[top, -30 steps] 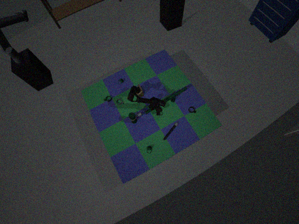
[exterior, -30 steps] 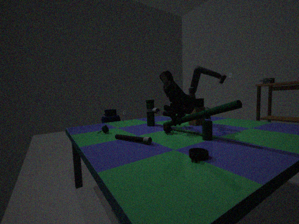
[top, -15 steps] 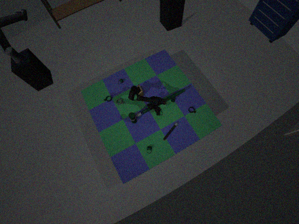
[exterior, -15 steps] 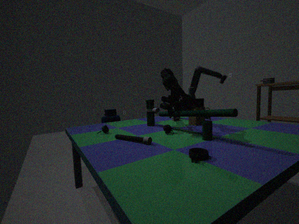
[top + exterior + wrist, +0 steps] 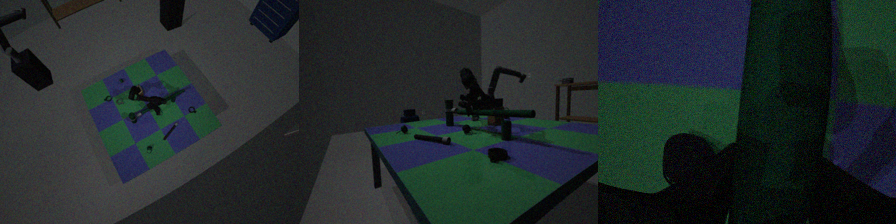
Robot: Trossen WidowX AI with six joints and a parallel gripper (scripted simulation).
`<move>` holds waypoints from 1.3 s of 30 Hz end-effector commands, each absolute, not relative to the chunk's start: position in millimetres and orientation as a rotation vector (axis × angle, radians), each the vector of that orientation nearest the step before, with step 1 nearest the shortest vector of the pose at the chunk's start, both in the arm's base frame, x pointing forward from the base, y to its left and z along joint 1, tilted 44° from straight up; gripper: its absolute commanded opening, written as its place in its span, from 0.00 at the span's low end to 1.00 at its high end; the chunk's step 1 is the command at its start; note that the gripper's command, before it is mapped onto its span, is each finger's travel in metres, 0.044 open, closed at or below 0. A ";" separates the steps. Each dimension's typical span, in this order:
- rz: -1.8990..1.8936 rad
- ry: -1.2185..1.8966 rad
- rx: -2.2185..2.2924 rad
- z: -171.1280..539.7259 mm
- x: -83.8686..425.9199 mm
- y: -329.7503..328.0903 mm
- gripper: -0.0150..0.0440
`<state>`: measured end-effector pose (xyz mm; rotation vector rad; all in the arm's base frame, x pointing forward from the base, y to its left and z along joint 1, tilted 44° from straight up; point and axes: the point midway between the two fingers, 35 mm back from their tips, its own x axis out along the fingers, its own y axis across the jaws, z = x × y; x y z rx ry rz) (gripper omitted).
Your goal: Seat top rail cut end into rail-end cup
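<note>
The green top rail [image 5: 178, 93] [image 5: 519, 113] [image 5: 785, 60] runs almost level from above the small post [image 5: 506, 131] to the big post [image 5: 132, 118] [image 5: 449, 119]. The pale rail-end cup [image 5: 138, 114] [image 5: 454, 109] hangs high on the big post, near its cap. The rail's cut end is at the cup's mouth and looks in line with it; how deep it sits cannot be told. The loop cap is too dark to make out. My gripper [image 5: 150, 107] [image 5: 468, 112] [image 5: 770, 152] is shut on the rail, a short way from the cup.
A dark rod with a pale end [image 5: 169, 132] [image 5: 429, 138] lies on the checkered table. A ring band [image 5: 191, 109] [image 5: 498, 154] and a small dark fitting [image 5: 149, 149] [image 5: 404, 128] lie there too. A dark round piece [image 5: 466, 128] [image 5: 688, 159] is below, beside the gripper.
</note>
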<state>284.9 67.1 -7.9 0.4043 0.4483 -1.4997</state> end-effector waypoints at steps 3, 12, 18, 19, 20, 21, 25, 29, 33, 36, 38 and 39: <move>-1.495 0.448 0.403 -7.7 285.2 67.7 0.25; -1.495 0.448 0.403 -4.2 286.8 69.7 0.25; -1.495 0.448 0.403 -1.4 288.3 71.3 0.25; -1.495 0.448 0.403 -0.9 288.6 71.6 0.25; -1.495 0.448 0.403 -0.4 288.8 71.8 0.25; -1.495 0.448 0.403 0.0 289.1 72.1 0.25; -1.495 0.448 0.404 1.6 290.2 73.1 0.25; -1.496 0.449 0.403 2.4 291.0 73.2 0.25; -1.497 0.450 0.402 4.1 290.8 70.2 0.25; -1.499 0.451 0.400 6.3 290.3 66.1 0.25; -1.501 0.452 0.398 7.9 290.0 63.2 0.25; -1.502 0.453 0.398 8.7 289.8 61.7 0.25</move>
